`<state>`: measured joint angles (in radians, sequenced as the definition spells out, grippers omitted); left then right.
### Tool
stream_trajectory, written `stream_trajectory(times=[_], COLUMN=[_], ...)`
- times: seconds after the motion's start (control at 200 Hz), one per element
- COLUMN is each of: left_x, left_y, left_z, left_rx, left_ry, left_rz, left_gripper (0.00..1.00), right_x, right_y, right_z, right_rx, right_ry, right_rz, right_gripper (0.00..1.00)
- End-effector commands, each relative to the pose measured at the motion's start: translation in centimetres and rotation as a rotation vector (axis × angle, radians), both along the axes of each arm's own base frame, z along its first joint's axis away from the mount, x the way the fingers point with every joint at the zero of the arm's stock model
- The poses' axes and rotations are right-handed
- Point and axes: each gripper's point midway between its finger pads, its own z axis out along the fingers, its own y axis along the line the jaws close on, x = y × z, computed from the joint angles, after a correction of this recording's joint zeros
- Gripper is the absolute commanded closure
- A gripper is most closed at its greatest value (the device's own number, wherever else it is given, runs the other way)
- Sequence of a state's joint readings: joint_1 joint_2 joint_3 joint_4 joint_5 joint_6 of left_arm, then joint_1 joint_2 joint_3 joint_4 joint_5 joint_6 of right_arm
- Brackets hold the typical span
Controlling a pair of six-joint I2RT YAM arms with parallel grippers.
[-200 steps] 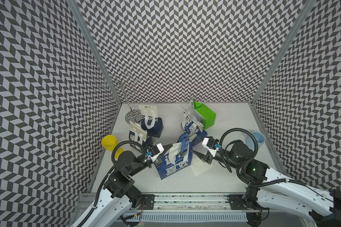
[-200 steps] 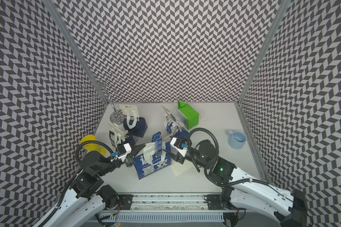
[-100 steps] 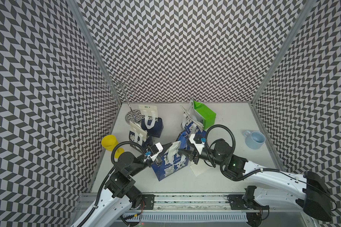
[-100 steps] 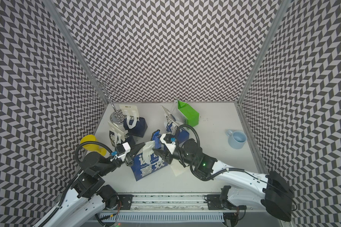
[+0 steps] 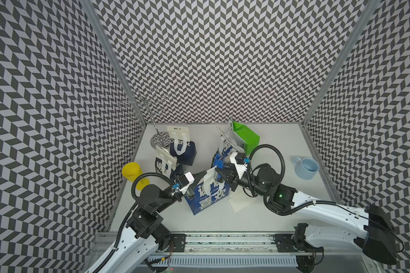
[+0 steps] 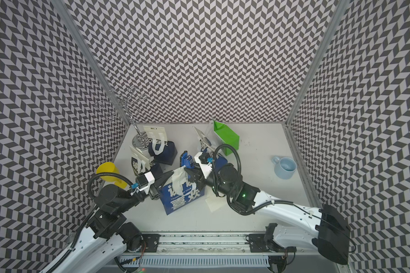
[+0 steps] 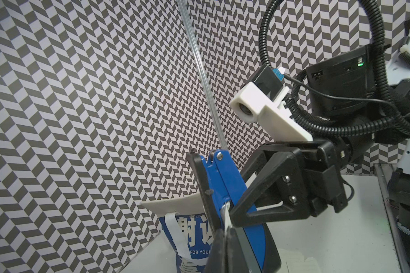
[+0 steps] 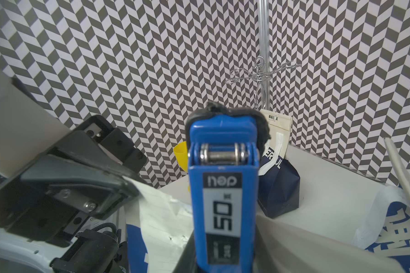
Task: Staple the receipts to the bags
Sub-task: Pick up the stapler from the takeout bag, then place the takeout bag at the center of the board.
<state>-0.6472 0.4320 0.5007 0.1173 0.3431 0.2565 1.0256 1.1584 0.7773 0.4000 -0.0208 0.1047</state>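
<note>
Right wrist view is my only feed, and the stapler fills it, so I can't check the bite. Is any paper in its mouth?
Observer: Yes. The left wrist view shows a white paper edge entering the mouth of the stapler, just above the tips of the left gripper. I can't tell if it is receipt or handle.
Operator: Which bag is it on?
Observer: The front dark blue bag, which stands between the two arms in both top views.
Operator: Any loose receipts?
Observer: Two receipts lie flat on the table, between that bag and the right arm.
</note>
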Motion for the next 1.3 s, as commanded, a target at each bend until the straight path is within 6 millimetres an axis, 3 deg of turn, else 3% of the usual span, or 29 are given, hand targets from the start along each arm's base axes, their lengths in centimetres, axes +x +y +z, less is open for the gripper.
stream_trajectory(times=[0.0, 0.165, 0.28, 0.441, 0.601, 0.871, 1.037, 1.067, 1.092, 1.292], left_x=[-0.8, -0.6, -0.2, 1.3, 2.3, 4.0, 4.4, 4.3, 4.2, 1.8], left_y=[1.0, 1.6, 2.4, 5.8, 9.7, 13.5, 14.4, 14.5, 14.7, 17.7], left_z=[2.7, 2.0, 1.7, 1.8, 0.8, -1.6, -2.4, -2.3, -2.1, 2.4], left_rx=[-0.084, -0.092, -0.107, -0.181, -0.237, -0.251, -0.247, -0.253, -0.261, -0.425], left_ry=[-0.092, -0.072, -0.070, -0.062, -0.032, 0.062, 0.127, 0.129, 0.129, 0.056], left_rz=[0.018, 0.051, 0.102, 0.307, 0.512, 0.754, 0.814, 0.813, 0.817, 0.852], left_gripper=[1.00, 1.00, 1.00, 1.00, 1.00, 1.00, 0.88, 0.58, 0.49, 0.48], right_x=[-0.7, 0.5, 0.3, 0.4, 0.3, 1.0, 2.8, 3.0, 3.2, 4.7], right_y=[-2.9, -5.0, -6.5, -9.8, -11.4, -12.5, -13.8, -14.0, -14.1, -15.2], right_z=[11.0, 12.9, 13.9, 15.0, 14.8, 13.4, 11.7, 11.4, 11.2, 9.3], right_rx=[0.293, 0.344, 0.396, 0.425, 0.390, 0.346, 0.353, 0.350, 0.348, 0.301], right_ry=[-0.188, -0.235, -0.272, -0.321, -0.340, -0.338, -0.263, -0.255, -0.248, -0.212], right_rz=[-0.064, -0.192, -0.232, -0.361, -0.413, -0.476, -0.532, -0.539, -0.545, -0.614], right_gripper=[1.00, 1.00, 1.00, 1.00, 1.00, 1.00, 1.00, 1.00, 1.00, 1.00])
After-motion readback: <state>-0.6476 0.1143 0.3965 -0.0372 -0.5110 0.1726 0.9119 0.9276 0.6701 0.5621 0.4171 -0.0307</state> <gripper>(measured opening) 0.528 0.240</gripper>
